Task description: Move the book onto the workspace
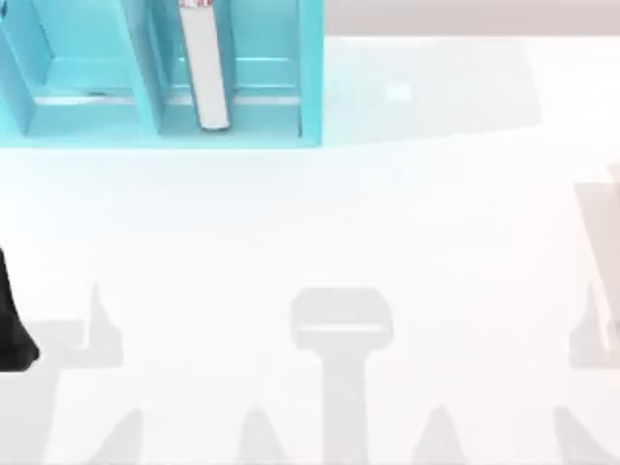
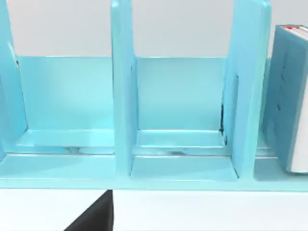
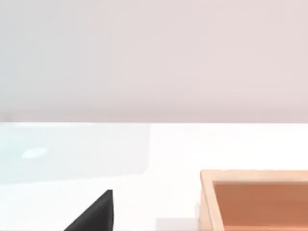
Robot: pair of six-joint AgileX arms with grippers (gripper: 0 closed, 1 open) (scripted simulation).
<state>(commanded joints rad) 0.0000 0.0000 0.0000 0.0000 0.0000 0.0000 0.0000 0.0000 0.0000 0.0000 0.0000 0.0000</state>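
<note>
The book [image 1: 204, 68] stands upright inside the blue shelf [image 1: 310, 87], up at about 11 o'clock on the tabletop [image 1: 387, 242]. It sits in the shelf's right-most slot, with its white page edges facing out and a little red mark at its top end. In the left wrist view the book [image 2: 288, 96] is at the side, past two empty slots.

My left arm [image 1: 12, 320] is a dark shape far out at 9 o'clock, well apart from the book. I cannot tell if either hand is released or clenched. A brown wooden box [image 3: 255, 199] sits on the white tabletop in the right wrist view.

I think the job has not started yet. The book is tall and thin, so a bump could tip it over in its slot. The walls are close beside it, so the hand could hit them going in. If the grab is weak, the book could slip and fall.
</note>
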